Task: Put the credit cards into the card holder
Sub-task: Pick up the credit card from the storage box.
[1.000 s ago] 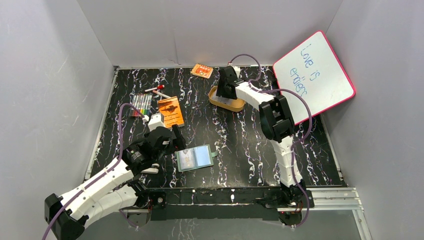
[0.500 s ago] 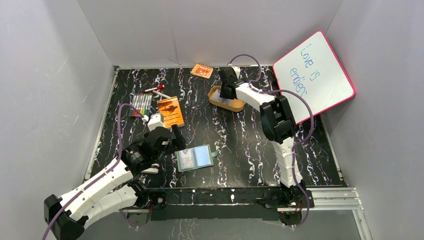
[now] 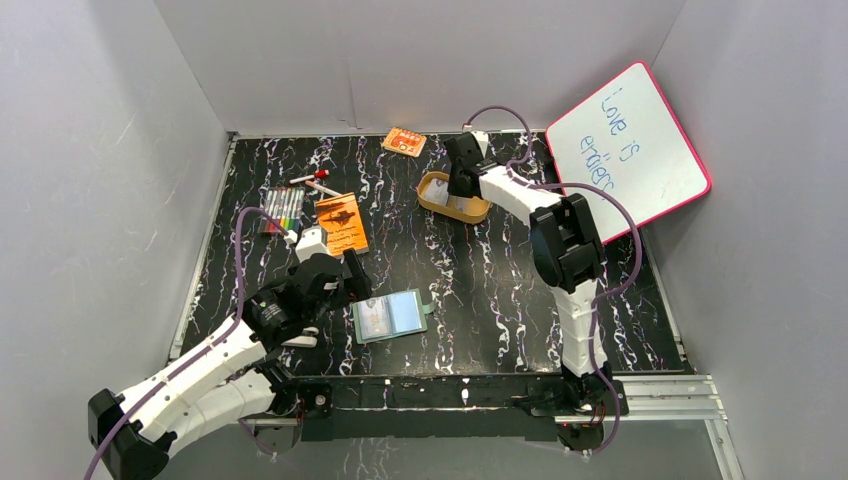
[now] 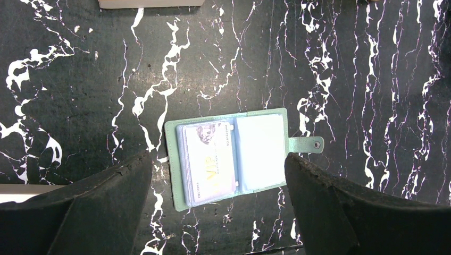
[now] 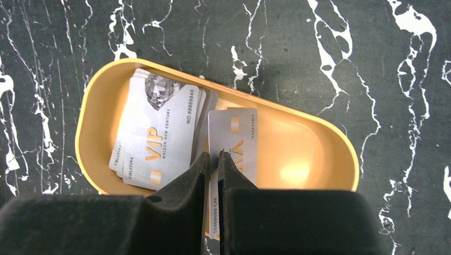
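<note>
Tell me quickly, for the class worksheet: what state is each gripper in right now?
Left gripper: jaws open, holding nothing, above the card holder.
Right gripper: jaws shut on a credit card, over the tan tray.

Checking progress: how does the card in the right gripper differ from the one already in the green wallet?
The held card is pinched by the right gripper over the tan tray; the pocketed card lies flat in the open card holder, in its left half. The held card is bare; the pocketed card sits behind clear plastic. Both are pale grey with gold VIP lettering.
</note>
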### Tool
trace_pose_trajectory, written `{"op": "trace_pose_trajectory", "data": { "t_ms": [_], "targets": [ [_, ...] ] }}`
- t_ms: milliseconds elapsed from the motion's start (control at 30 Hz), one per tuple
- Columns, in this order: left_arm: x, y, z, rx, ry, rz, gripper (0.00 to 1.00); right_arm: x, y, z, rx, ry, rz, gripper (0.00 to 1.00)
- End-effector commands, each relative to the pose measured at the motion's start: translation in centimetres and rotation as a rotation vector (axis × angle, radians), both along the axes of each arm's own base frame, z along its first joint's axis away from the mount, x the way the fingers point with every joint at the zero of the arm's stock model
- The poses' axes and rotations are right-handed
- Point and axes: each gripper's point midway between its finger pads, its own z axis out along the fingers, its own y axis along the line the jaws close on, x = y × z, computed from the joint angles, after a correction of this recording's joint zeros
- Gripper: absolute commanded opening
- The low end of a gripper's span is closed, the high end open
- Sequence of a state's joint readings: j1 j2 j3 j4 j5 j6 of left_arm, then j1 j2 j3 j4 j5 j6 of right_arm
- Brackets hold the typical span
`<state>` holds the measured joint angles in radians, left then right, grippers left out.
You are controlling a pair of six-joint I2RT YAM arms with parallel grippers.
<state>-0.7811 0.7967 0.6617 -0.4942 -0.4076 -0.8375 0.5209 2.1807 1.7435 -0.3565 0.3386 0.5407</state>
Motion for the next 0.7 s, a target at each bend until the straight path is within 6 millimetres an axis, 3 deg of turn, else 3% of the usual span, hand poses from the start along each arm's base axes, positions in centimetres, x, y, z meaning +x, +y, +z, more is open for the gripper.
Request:
{"op": "trace_pose_trajectory", "data": {
  "t_ms": [0,400,600,667],
  "targets": [
    [0.4,0.0,1.5,-0.019,-0.038,0.005,0.91,-0.6,-1.1,2.0,-0.017,-0.017,-0.006,0.01],
    [0.4,0.2,1.9,-0.027,-0.055,0.012,0.91,-1.4,-2.5,5.7,-0.051,-0.071,-0.003,0.00],
    [0.3,0.1,1.9,-0.039,-0.053,0.012,0.91,-2.0,-2.9,5.6,-0.062,-0.053,0.001,0.00],
    [0.3,0.1,2.1,-0.043,-0.057,0.010,0.91,-2.1,-3.1,6.5,-0.055,-0.068,-0.009,0.00]
  ]
}}
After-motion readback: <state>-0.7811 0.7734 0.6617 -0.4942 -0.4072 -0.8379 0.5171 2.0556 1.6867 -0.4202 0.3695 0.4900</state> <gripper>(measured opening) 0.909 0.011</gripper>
